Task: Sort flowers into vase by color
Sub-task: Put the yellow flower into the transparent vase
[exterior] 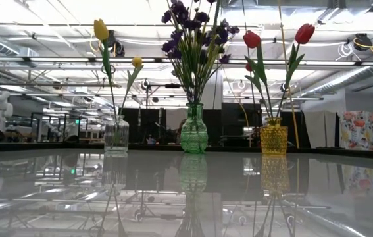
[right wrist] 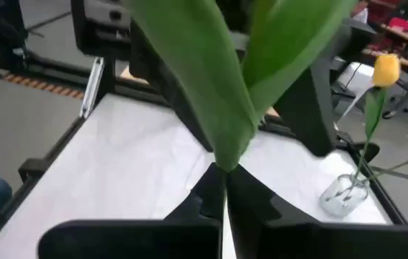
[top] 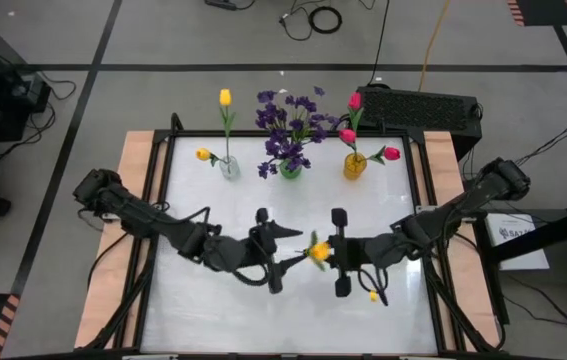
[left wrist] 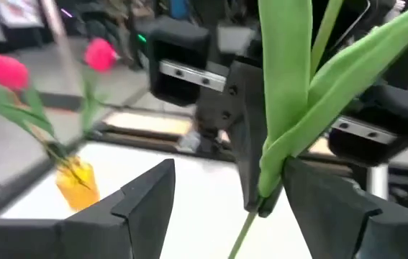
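Green leaves filled your view: yellow tulip [top: 318, 251] hung mid-counter between both pincers. Right pincer [right wrist: 224, 188] pinched stem tight. Left pincer [left wrist: 218, 188] was spread, stem between fingers. You should have closed left on stem, opened right, then carried tulip to clear vase [top: 229, 167].

No readable text, label, brand or number anywhere; white box beside table bears illegible print.
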Available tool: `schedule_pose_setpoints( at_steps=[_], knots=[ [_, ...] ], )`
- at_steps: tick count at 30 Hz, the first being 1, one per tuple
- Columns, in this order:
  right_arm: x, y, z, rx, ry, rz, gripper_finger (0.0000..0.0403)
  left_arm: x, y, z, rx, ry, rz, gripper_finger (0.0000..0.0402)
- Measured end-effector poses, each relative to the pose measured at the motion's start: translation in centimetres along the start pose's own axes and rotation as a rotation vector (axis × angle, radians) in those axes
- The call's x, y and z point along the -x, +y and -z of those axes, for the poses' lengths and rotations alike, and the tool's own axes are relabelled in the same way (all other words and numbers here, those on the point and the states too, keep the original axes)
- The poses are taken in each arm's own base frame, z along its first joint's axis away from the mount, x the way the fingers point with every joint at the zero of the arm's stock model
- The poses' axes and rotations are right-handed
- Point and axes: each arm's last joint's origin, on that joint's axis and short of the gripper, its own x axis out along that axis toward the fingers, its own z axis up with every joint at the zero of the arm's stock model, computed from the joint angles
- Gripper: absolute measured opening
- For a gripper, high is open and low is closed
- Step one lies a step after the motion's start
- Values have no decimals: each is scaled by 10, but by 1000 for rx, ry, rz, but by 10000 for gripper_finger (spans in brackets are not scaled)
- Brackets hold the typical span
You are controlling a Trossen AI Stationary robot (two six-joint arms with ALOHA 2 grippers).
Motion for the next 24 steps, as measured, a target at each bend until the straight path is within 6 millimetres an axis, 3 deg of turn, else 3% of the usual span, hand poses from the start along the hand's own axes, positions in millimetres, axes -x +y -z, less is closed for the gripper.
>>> schedule_pose_setpoints(
  at_steps=[4, 14, 24],
  knots=[
    [-6, 2, 2, 6, 12, -6, 0, -8, 8, 3, 26, 57, 131, 260],
    [-9, -2, 4, 6, 30, 9, 0, -9, 9, 5, -23, 72, 146, 255],
    [-11, -6, 6, -12, 51, 25, 0, -8, 7, 3, -68, 49, 154, 178]
  ],
)
